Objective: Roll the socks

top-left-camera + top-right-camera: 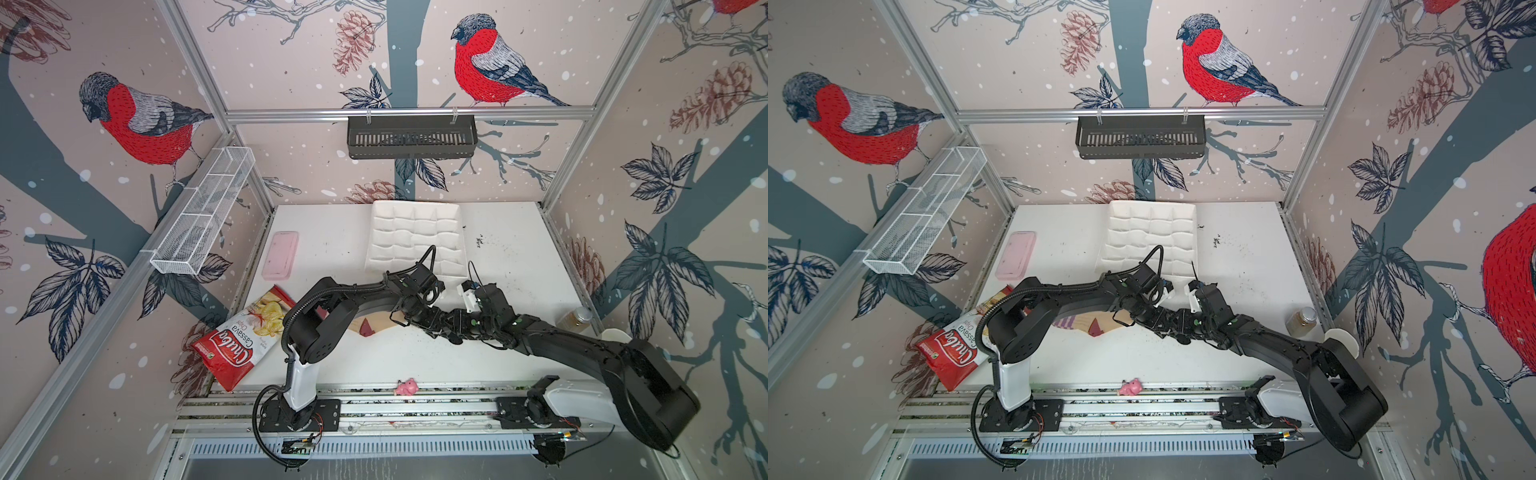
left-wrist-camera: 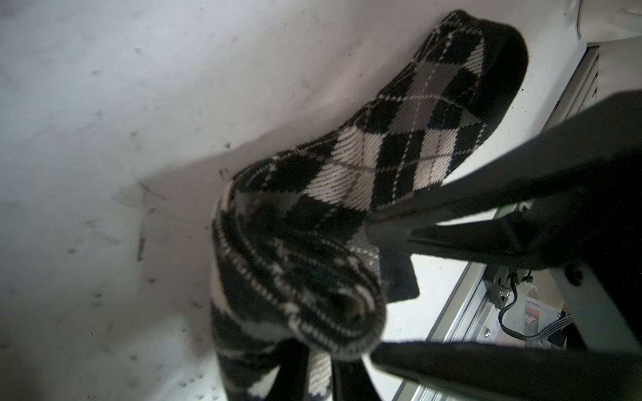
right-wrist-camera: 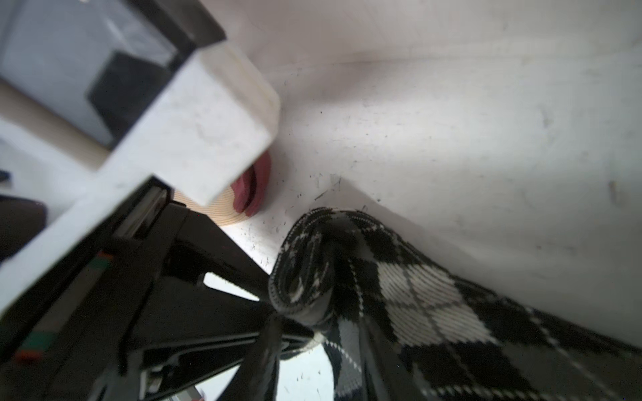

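At the table (image 1: 374,365) centre, right of the tan sock (image 1: 1081,322), the argyle sock (image 2: 399,149) trails toward lower right. Left gripper (image 2: 370,283) pinches its rolled end; right gripper (image 3: 312,364), part-open, straddles the roll.

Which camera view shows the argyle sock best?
Left wrist view: most of the argyle sock lies in frame, pattern sharp, one end rolled. The right wrist view crops the sock at the edge; in both top views the arms mostly hide it.
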Available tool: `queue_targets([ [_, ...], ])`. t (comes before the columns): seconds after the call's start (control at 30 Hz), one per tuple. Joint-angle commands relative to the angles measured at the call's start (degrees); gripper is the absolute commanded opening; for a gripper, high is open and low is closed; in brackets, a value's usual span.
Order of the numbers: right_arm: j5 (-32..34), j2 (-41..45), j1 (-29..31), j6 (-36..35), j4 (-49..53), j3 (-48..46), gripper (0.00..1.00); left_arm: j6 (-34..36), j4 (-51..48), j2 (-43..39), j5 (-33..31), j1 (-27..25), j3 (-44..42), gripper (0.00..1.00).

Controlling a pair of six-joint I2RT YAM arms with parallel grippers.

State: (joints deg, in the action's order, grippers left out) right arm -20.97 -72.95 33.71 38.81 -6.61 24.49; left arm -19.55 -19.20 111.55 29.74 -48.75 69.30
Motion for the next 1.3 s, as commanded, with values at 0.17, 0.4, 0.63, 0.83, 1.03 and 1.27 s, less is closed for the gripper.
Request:
queue_targets([
  [0.17, 0.18, -2.87, 0.38, -1.1, -2.27, 1.94, 0.38, -0.19, 0.41, -0.41, -3.03, 0.75, -1.07, 0.16],
  [0.4, 1.19, -4.97, 0.39, -1.45, -2.55, 3.1, 0.28, -0.21, 1.44, -0.18, -1.72, 0.85, -1.24, 0.16],
  [0.63, 4.65, -6.83, 0.56, -0.7, -4.11, 3.28, 0.14, 0.12, 1.97, -0.87, -1.08, 0.85, -1.93, 0.18],
  [0.83, 7.0, -8.31, 0.56, -0.74, -4.55, 3.44, 0.11, -0.01, 2.53, -1.9, -0.61, 0.85, -2.98, 0.2],
  [1.03, 8.44, -9.58, 0.48, -1.45, -4.09, 3.59, 0.1, -0.05, 3.01, -5.15, 0.33, 1.78, -3.87, 0.22],
  [1.27, 8.24, -11.03, 0.39, -1.89, -3.91, 3.55, 0.1, -0.22, 4.47, -9.58, -1.54, 5.63, -8.03, 0.3],
])
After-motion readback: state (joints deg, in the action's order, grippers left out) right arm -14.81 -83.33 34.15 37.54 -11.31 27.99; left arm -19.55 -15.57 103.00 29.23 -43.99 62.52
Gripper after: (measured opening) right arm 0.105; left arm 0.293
